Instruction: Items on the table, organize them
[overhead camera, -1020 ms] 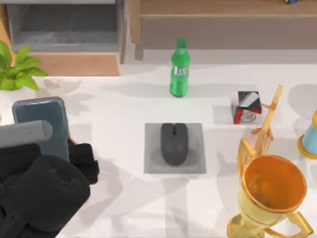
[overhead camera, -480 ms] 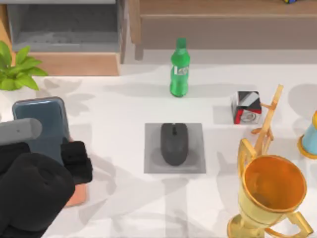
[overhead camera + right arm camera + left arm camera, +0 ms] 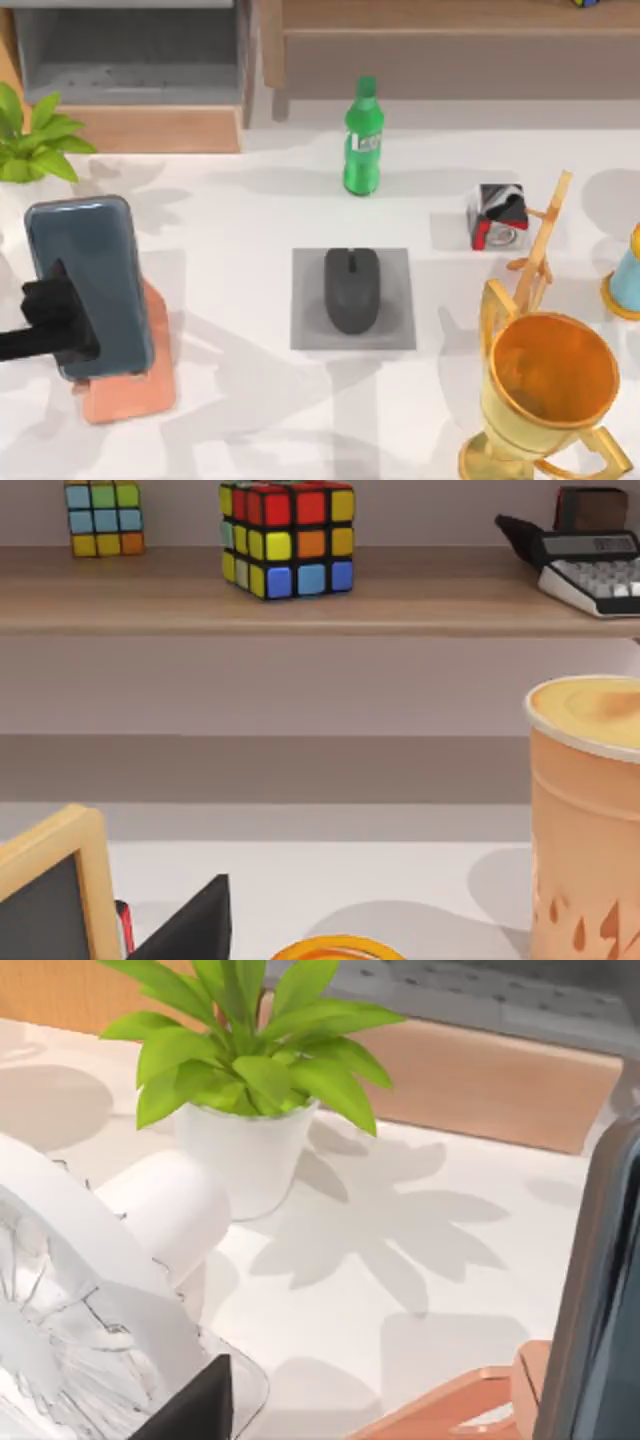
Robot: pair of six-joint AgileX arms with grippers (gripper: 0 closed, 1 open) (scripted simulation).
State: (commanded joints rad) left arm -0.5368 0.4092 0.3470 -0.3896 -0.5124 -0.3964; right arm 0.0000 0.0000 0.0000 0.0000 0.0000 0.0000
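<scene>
A: Status, largest item first?

B: Table (image 3: 250,220) carries everything. Taking the mouse (image 3: 351,290) as landmark: it lies flat on a grey mat (image 3: 400,335), centre table. The phone (image 3: 90,285) stands far to its left, propped on an orange stand (image 3: 130,395). The bottle (image 3: 363,137) is behind the mouse, the trophy (image 3: 545,385) to its right front.

A: Grippers?

B: Left gripper (image 3: 55,320) sits at the phone's left edge, left of the mouse. Whether its fingers grip the phone or stand open cannot be told. The right arm is parked out past the trophy.

A: Procedure for this step?

B: Judged: the phone appears seated. Back the gripper straight away from the phone, without sideways drag, so the stand stays put. Confirm the phone rests unaided before clearing.
</scene>
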